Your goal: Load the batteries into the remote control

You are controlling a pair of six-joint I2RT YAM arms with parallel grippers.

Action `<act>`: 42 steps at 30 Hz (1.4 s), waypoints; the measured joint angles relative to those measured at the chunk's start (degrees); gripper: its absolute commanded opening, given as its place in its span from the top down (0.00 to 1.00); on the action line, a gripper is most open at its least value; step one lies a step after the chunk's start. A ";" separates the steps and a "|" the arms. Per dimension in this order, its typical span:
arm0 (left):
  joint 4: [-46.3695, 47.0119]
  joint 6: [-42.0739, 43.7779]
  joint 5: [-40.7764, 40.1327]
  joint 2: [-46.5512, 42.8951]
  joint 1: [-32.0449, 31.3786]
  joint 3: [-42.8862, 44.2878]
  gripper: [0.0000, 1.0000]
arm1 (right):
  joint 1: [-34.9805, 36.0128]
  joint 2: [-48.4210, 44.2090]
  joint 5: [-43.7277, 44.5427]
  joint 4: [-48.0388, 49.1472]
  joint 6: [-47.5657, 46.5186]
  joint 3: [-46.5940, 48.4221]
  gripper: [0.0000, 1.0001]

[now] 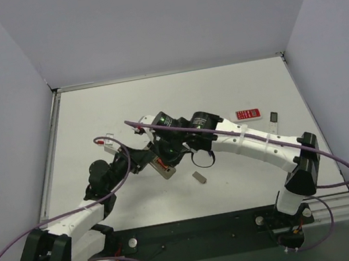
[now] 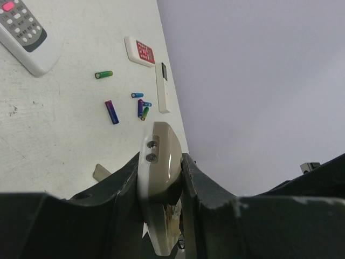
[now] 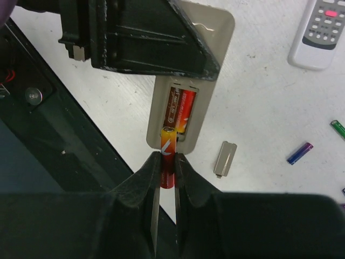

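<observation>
My left gripper (image 2: 160, 162) is shut on the remote control (image 2: 160, 156) and holds it edge-on, tan-grey back out. In the right wrist view the remote control (image 3: 213, 38) shows its open battery bay with two batteries lying in it. My right gripper (image 3: 167, 159) is shut on a red and yellow battery (image 3: 167, 143), its tip at the bay's near end. Several loose batteries lie on the table: a green one (image 2: 104, 74), a blue-purple one (image 2: 111, 112), and a small cluster (image 2: 143, 107). From above, both grippers meet at the remote control (image 1: 163, 168).
The grey cover plate (image 3: 225, 159) lies on the table beside the remote control, also in the top view (image 1: 200, 178). A large white remote (image 3: 321, 32), a red flat remote (image 1: 248, 115) and a slim white remote (image 2: 163, 86) lie further off. A dark rail (image 1: 198, 230) runs along the near edge.
</observation>
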 measured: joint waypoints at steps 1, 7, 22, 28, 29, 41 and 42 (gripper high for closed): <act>0.13 -0.17 -0.22 0.00 -0.26 0.00 1.00 | 0.35 1.18 -0.22 -0.96 -0.20 1.20 1.00; 1.53 -1.29 -2.19 0.42 -1.95 -0.07 1.00 | 0.74 5.90 -0.94 -4.74 -0.35 5.27 1.00; 6.60 -5.07 -4.07 2.73 -3.58 -1.29 1.00 | 0.74 9.46 0.59 -9.27 -0.17 7.65 0.97; 7.91 -5.70 -5.44 2.84 -4.42 -1.62 1.00 | 0.74 10.95 0.90 -9.68 -0.11 8.50 0.95; 7.89 -5.86 -5.60 2.86 -4.59 -1.77 1.00 | 0.74 11.08 0.90 -9.70 -0.07 8.55 0.94; 9.94 -8.15 -6.73 4.94 -6.51 -2.14 1.00 | 0.72 11.43 1.88 -10.12 0.04 9.40 0.79; 10.45 -8.46 -6.82 5.20 -6.60 -2.32 1.00 | 0.72 11.43 1.90 -10.10 0.04 9.44 0.78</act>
